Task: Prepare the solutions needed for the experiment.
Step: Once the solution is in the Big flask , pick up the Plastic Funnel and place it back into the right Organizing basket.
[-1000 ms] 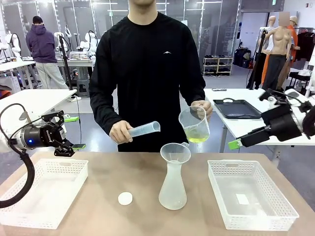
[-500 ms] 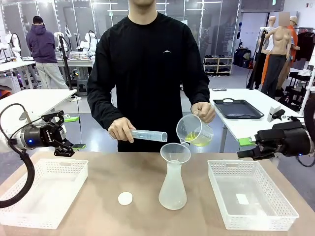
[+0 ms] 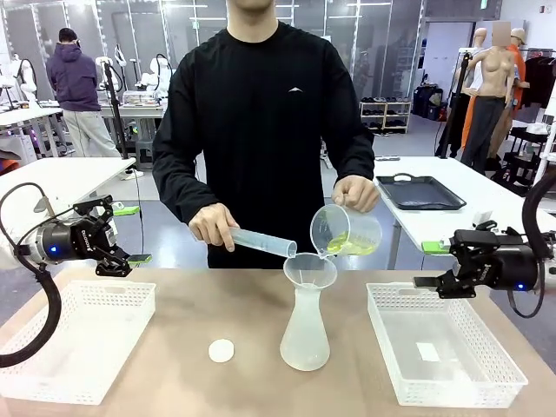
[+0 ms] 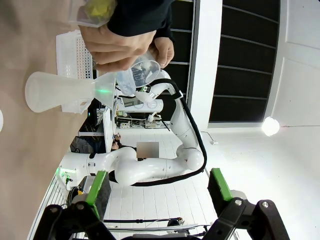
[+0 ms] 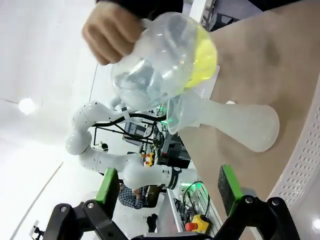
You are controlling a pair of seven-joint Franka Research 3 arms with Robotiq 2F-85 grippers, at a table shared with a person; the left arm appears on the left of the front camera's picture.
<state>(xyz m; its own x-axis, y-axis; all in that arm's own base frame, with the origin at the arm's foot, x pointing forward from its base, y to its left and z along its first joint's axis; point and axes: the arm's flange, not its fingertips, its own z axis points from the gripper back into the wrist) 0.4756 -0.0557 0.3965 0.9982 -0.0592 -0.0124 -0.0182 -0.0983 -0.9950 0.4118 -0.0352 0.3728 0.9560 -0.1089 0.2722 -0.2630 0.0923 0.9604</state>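
Yellow-green solution [image 3: 352, 246] was in the clear beaker [image 3: 346, 233], which the person's left hand [image 3: 354, 193] held tipped over the funnel [image 3: 309, 269] on top of the frosted flask [image 3: 305, 334], mid-table. A second earlier that beaker was upright and up off to the side. Half a second earlier it was only partly tipped and a bit right of the funnel. Now its spout was right at the funnel's rim. The graduated cylinder [image 3: 261, 241] in the person's right hand [image 3: 213, 226] had also come down, with its mouth angled at the funnel's other side.

Right gripper [image 3: 427, 264] moved a lot too. It had turned mostly in place and was now roughly level above the far left corner of the right basket [image 3: 452, 287], jaws spread wide with nothing between them. Left gripper [image 3: 132, 234] hadn't budged. It hung above the left basket [image 3: 87, 285], also wide open and empty. Both wrist views agreed, with a clear gap between the green pads of the left gripper [image 4: 158, 186] and the right gripper [image 5: 168, 186].

The solution itself looked pale and see-through, just a small amount pooled along the lower side of the tilted beaker. From the right wrist camera the solution [image 5: 205, 55] came across as a much brighter yellow-green against the beaker wall. Couldn't tell if any was actually running into the funnel.

A small white cap [image 3: 221, 351] lay on the table left of the flask.
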